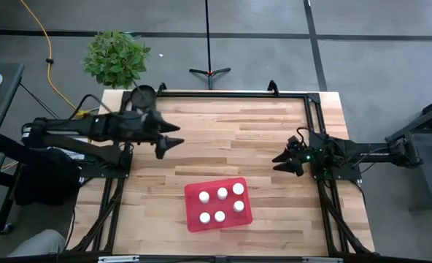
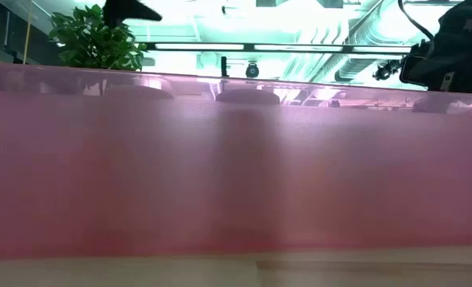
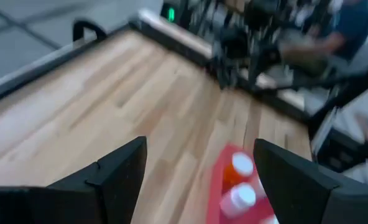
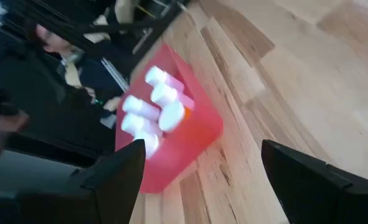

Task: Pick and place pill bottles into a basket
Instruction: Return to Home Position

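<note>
The red basket [image 1: 217, 217] lies on the table near its front edge, a little right of centre. Several white-capped pill bottles [image 1: 221, 193] stand upright inside it; one shows an orange body [image 3: 230, 176]. The basket also shows in the right wrist view [image 4: 190, 140] and fills the low view [image 2: 236, 159]. My left gripper [image 1: 174, 144] is open and empty above the table's far left part. My right gripper [image 1: 280, 162] is open and empty at the table's right side.
A dark round pot [image 1: 143, 95] stands at the table's far left corner, with a plant [image 1: 116, 57] in it. A black frame [image 1: 230, 94] runs along the table's far and side edges. Bare wood lies between the two grippers.
</note>
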Motion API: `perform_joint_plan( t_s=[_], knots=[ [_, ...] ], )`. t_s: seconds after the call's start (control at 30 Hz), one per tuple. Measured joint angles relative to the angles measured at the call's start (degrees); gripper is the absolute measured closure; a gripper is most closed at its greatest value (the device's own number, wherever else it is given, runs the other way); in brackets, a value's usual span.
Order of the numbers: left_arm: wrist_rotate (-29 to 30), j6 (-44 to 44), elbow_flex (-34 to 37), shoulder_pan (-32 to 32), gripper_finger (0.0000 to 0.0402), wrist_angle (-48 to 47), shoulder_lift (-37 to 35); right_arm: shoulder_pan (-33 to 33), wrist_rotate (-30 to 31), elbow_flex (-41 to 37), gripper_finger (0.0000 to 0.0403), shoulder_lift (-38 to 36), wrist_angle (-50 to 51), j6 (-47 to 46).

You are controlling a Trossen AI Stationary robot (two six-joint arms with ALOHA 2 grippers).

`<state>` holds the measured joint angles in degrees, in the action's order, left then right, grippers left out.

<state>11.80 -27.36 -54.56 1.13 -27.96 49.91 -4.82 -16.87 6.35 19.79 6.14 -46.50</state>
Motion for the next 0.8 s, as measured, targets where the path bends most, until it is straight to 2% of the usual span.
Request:
perform_joint_plan(
  t_s=[0.17,0.33,0.47,0.7,0.8],
  knots=[
    [2.5,0.2,11.9,0.0,0.0073,11.3,-10.5,0.0,0.8,0.0,0.0091,0.0,-6.7,0.1],
    [2.8,0.2,19.8,0.0,0.0073,18.1,-18.7,0.0,3.7,0.0,0.0091,0.0,-11.0,0.0],
    [2.9,0.1,23.6,0.0,0.0073,18.8,-23.0,0.0,3.7,0.0,0.0091,-0.1,-12.4,1.1],
    [4.1,0.2,28.5,0.0,0.0073,18.9,-27.7,0.0,3.3,0.0,0.0091,-1.5,-14.0,8.5],
    [2.4,0.2,30.2,0.0,0.0073,18.9,-28.8,0.0,2.8,0.0,0.0091,-3.7,-15.4,11.9]
  ],
)
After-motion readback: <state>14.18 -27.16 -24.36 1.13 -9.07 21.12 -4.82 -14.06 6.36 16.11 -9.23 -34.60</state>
